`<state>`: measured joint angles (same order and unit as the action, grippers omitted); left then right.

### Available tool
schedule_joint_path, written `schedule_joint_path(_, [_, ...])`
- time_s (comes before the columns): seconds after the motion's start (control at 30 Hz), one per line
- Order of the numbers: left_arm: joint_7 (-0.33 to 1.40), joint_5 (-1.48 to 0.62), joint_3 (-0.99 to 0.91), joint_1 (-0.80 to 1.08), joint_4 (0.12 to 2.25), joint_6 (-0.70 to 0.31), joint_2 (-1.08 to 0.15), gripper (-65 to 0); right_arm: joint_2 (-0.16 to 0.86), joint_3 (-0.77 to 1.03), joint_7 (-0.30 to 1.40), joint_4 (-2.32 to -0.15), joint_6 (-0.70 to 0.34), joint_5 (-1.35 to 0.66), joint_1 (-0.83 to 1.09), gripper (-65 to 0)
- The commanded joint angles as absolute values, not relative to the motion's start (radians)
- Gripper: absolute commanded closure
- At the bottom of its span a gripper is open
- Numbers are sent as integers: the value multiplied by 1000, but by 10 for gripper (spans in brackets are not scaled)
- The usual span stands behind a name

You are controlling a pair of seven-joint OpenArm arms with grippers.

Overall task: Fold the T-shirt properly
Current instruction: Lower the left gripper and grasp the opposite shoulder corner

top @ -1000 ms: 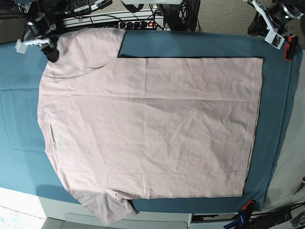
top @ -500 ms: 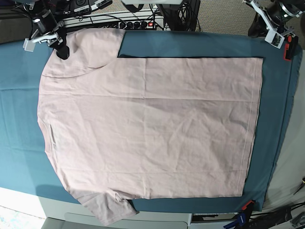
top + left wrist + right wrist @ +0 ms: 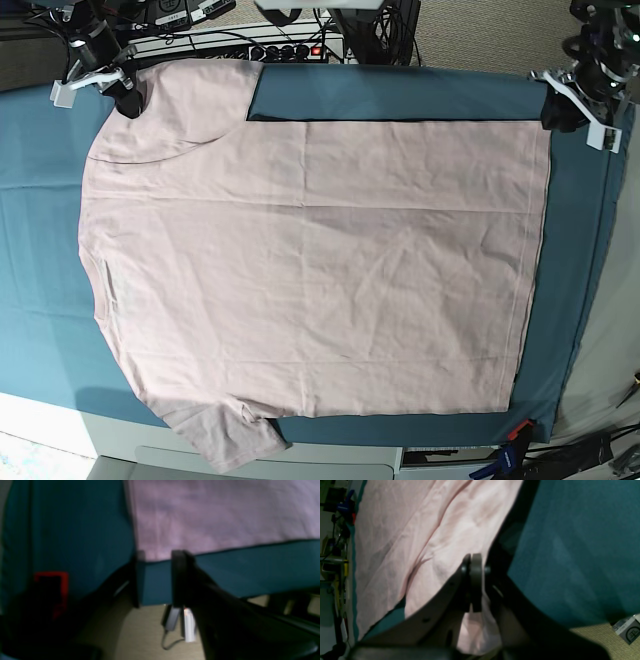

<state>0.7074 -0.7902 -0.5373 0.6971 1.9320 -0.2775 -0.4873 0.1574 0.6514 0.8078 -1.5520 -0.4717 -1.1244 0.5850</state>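
T-shirt flat on table cloth | collar left — hem right | sleeves at left corners

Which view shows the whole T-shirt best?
The base view: the T-shirt lies flat with both sleeves and its hem visible. The left wrist view shows only a blurred hem corner; the right wrist view shows a creased stretch along one edge.

Plain pale pink T-shirt on a teal table cloth.

Right pincer closed, over pink T-shirt edge; teal cloth beside.
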Motion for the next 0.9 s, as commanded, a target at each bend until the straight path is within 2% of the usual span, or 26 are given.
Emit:
schedule_joint_path(0.0, [700,-826,-545,688,1925,-281,-500,-192,161,648,862,-1551,-453,-1072,598,0])
schedule_joint_path(0.23, [727,-887,-545,599,1850,-275,-505,-192,161,648,860,-1551,-453,-1050,598,0])
schedule_joint_path(0.33, [729,-891,-545,563,1814,-204,-505,-192,161,648,860,-1551,-453,-1049,598,0])
schedule_joint_path(0.4, [734,-891,-545,539,1769,-195,-505,-192,161,648,860,-1551,-453,-1050,598,0])
schedule_joint_path(0.67, [767,-978,-545,484,1582,-237,-505,-192,161,648,860,-1551,-453,-1050,598,0])
schedule_joint_path(0.87, [792,-1020,-545,485,1560,-266,-505,-192,160,648,860,-1551,-453,-1050,598,0])
